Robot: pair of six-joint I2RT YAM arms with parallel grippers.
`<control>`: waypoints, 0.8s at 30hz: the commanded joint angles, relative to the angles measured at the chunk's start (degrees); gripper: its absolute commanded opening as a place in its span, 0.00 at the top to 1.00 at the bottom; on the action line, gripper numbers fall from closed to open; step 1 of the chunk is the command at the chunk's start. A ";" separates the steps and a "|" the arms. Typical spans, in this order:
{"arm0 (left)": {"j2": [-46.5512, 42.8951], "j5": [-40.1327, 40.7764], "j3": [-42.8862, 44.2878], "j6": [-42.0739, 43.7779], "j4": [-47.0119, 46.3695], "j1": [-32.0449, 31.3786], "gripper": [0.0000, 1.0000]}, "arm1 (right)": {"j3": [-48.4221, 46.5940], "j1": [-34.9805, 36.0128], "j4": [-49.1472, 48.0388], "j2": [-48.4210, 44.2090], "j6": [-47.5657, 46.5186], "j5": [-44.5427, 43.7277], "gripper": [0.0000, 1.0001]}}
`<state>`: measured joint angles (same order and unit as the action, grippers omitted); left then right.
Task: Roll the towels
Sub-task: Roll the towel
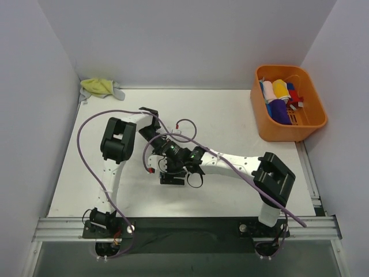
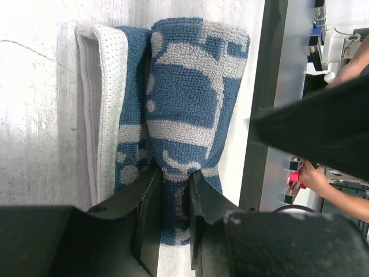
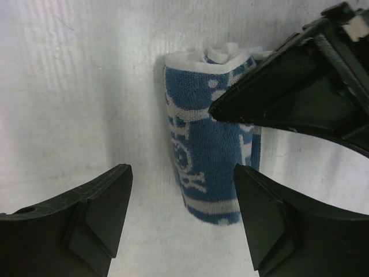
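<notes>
your left gripper (image 2: 174, 193) is pinching the rolled blue towel (image 2: 190, 92). your right gripper (image 3: 181, 176) is hanging released near it.

towel (image 2: 184, 98) mid-table, basket (image 1: 278, 132) far-right corner

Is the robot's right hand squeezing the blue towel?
No, the right gripper is wide open, and the blue-and-white towel lies in the gap, not pinched by its fingers.
</notes>
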<state>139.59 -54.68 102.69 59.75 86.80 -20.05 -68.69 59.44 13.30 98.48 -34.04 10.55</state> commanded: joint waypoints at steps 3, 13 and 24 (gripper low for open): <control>2.44 7.13 0.05 5.73 -2.69 1.42 0.71 | 1.71 0.68 -7.85 5.32 -7.61 -7.03 0.33; 1.21 6.25 -1.44 7.14 -2.87 1.77 0.67 | 7.16 -0.99 -9.00 9.54 -8.15 -3.43 0.66; -4.40 3.35 -5.48 6.80 -5.59 6.16 0.51 | 0.31 -5.03 5.92 11.91 -1.12 13.49 1.00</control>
<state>137.93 -56.47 99.00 62.48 85.12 -17.02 -68.05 56.18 4.95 106.69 -40.56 12.36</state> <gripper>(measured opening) 0.478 0.110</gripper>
